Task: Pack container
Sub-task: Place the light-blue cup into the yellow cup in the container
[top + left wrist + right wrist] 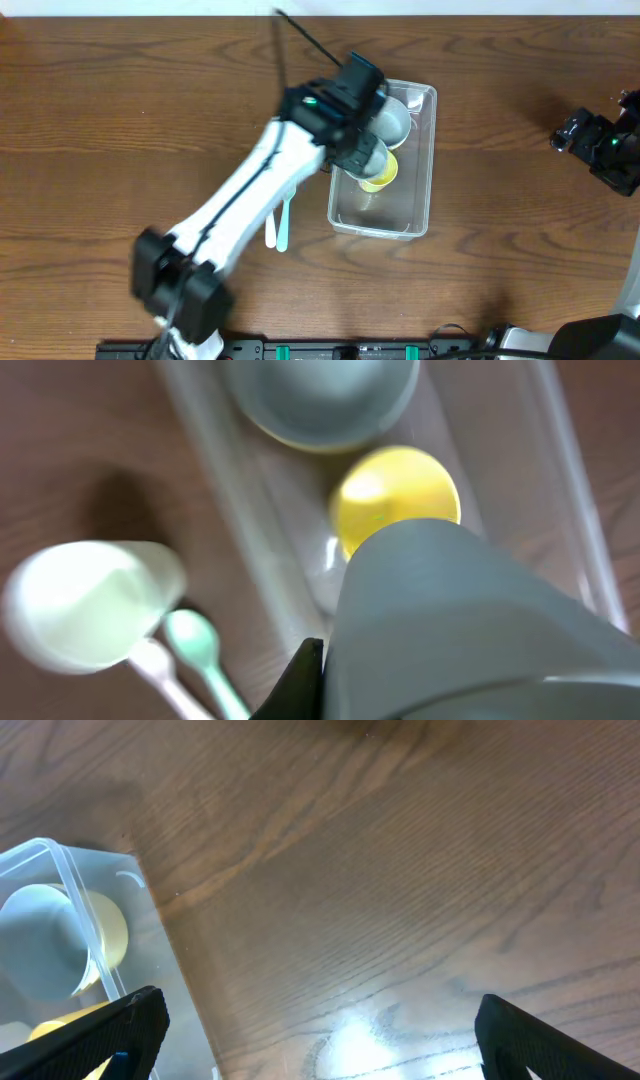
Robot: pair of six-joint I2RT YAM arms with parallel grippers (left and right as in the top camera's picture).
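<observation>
Container (428, 170), pale cup (90, 600) beside it only in left wrist view; left jaws around grey cup (450, 620), right jaws apart.

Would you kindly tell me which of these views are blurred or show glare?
Left wrist view: heavily blurred, the near grey cup out of focus. Right wrist view: sharp grain, glare spot on the table. Overhead view: left arm blurred by motion, evenly lit.

My left arm (250, 190) stretches from the near-left edge diagonally up and to the right, almost fully extended. The left gripper (362, 140) seems clamped on a grey cup (470, 630), though only one dark finger (305, 675) shows beside it. My right arm (600, 140) sits folded at the far right. The right gripper (320, 1025) has its jaws spread wide, holding nothing.
</observation>
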